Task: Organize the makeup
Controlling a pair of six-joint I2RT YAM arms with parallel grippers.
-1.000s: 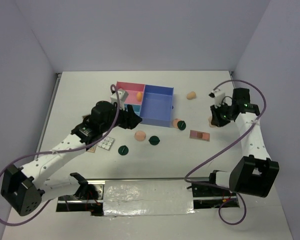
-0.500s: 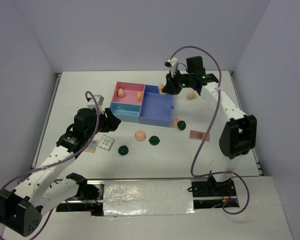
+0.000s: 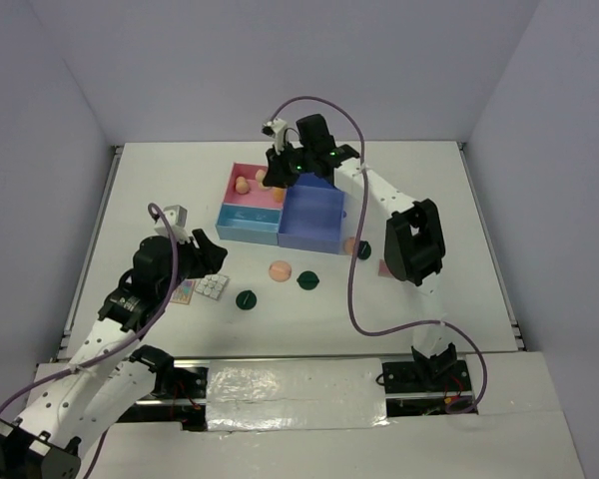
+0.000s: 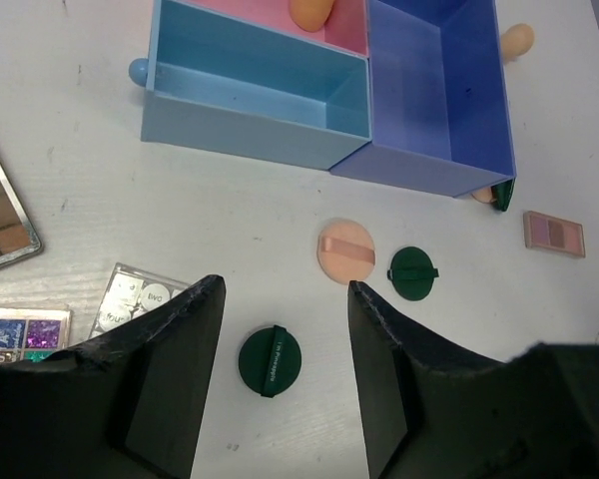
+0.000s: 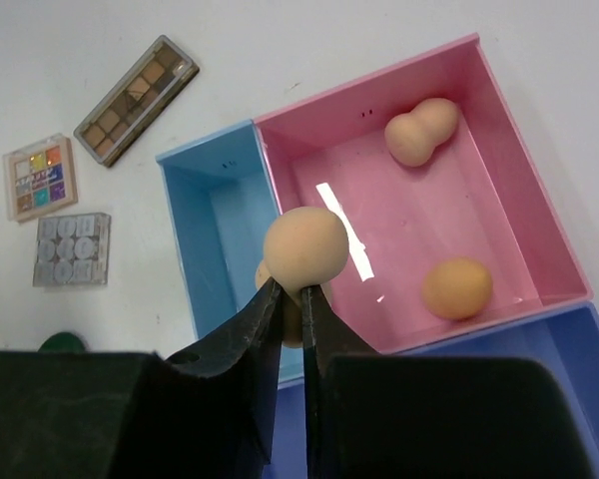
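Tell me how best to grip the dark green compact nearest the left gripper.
Probably across its rim, straight from above: the dark green compact lies flat on the table, a thin disc, and the open left gripper looks wider than it.

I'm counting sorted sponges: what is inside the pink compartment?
Inside the pink compartment lie a gourd-shaped sponge and an egg-shaped sponge. The right gripper holds a third sponge in front of one corner, hiding the floor there.
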